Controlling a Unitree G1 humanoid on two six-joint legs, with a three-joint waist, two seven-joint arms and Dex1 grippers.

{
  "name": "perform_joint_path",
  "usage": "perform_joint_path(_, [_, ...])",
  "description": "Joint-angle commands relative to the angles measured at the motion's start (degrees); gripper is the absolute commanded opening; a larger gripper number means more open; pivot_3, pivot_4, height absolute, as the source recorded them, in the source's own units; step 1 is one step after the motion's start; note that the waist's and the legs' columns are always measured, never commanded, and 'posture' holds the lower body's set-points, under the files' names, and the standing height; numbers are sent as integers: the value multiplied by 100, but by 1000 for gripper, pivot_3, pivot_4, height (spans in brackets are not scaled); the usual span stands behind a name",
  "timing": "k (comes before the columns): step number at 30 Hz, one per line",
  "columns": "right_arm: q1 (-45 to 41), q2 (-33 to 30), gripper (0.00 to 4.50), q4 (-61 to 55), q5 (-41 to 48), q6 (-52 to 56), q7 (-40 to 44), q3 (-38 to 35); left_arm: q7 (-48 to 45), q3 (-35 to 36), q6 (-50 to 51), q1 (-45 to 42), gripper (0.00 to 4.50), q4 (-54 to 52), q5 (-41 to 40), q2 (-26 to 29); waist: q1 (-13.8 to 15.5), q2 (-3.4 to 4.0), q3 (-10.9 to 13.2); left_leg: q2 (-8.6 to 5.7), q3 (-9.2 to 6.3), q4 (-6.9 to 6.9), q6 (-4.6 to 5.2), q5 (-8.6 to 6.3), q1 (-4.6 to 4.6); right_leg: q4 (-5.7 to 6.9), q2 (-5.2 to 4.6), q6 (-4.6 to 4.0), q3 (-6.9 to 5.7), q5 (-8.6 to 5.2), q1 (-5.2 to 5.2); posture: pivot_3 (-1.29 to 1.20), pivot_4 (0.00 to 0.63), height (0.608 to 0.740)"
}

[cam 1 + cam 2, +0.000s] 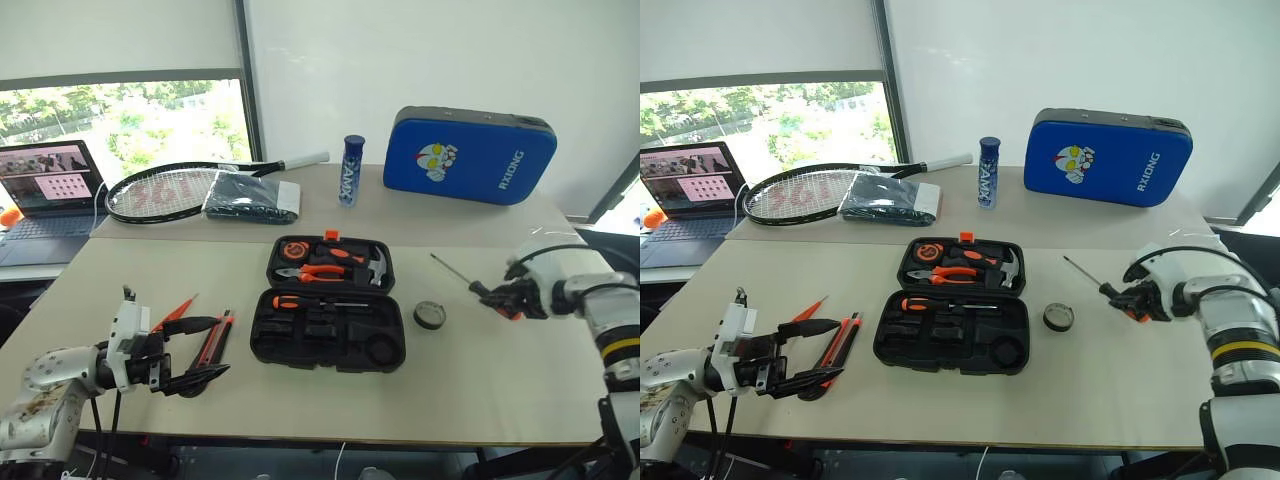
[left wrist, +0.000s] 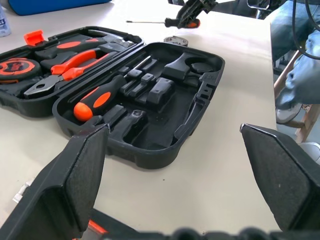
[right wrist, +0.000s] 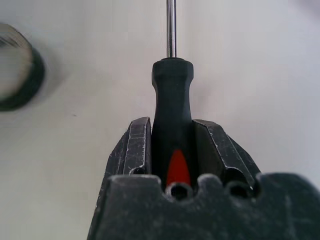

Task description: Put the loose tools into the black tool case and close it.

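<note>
A: Honestly, what worried you most at that point?

B: Mostly the black tool case [image 1: 328, 340], the biggest thing that mattered. It lay open on the counter [image 1: 480, 380], rigid moulded plastic full of shaped recesses, one black-and-orange screwdriver [image 1: 300, 301] already seated. Any tool set down crooked would probably ride proud of its recess and stop the lid shutting.

A: And the arms?

B: The left gripper [image 2: 175, 175] hovered left of the case, jaws spread wide and empty, above the flat utility knife [image 1: 212, 342] and slim orange screwdriver [image 1: 176, 311].

A: The right one?

B: The right gripper [image 3: 172, 150], right of the case, had its jaws closed around the smooth rounded handle of the other screwdriver [image 3: 172, 100]. That long thin steel shaft could swing or snag the case rim.

A: Smallest?

B: The small tape roll [image 1: 429, 315], just right of the case; round, so a knock might roll it.
</note>
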Motion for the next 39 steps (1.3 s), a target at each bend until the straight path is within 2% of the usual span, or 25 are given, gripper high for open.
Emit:
perform_joint_path(1, [-177, -2, 927, -1765, 652, 174, 1182, -37, 122, 179, 122, 32, 4500, -223, -219, 40, -74, 3, 3, 3, 1, -2, 0, 0, 0, 4, 2, -1, 2, 0, -5, 0, 150, 740])
perform_joint_path(5, [-217, 471, 927, -3184, 649, 1284, 1318, 611, 219, 121, 122, 130, 4500, -295, -207, -23, -150, -1, 4, 13, -14, -1, 0, 0, 7, 13, 13, -7, -1, 4, -2, 0, 150, 740])
perform_joint_path(8, [-290, 744, 927, -3722, 457, 1770, 1277, 1070, 276, 80, 115, 162, 4500, -332, -208, -51, -124, -2, 4, 10, -26, 0, -1, 0, 4, 16, 11, -8, -2, 5, -5, 0, 150, 740])
perform_joint_path(11, [-415, 1129, 927, -4011, 128, 2162, 1051, 1635, 340, 57, 136, 214, 4500, -401, -221, -80, -64, -2, 4, 5, -32, 8, -1, 0, -20, 17, -2, -7, -10, 4, -27, 0, 150, 740])
perform_joint_path(14, [-473, 1358, 927, -4017, -234, 2262, 884, 2047, 382, 54, 107, 270, 4500, -429, -211, -90, -22, -5, 3, 1, -40, 33, -3, 2, -92, 48, -9, -5, -9, 7, -105, 0, 150, 740])
perform_joint_path(16, [-501, 1477, 927, -3966, -428, 2283, 792, 2239, 403, 66, 95, 322, 4500, -448, -202, -87, 15, -5, 3, -2, -39, 32, -3, 2, -93, 48, -9, -6, -11, 7, -107, 0, 150, 740])
perform_joint_path(25, [-607, 1841, 927, -3697, -830, 2330, 556, 2509, 517, 66, 109, 465, 4500, -574, -209, -83, 9, -8, 2, 0, -32, 31, -3, 2, -80, 49, -5, -11, -17, 10, -98, 0, 150, 740])
perform_joint_path(39, [-616, 1607, 927, -3345, -1177, 2154, 902, 2739, 599, 61, 102, 503, 4500, -635, -197, -67, 28, -21, -6, -1, -27, 33, -4, 3, -80, 45, -6, -11, -28, 10, -92, 0, 150, 740])
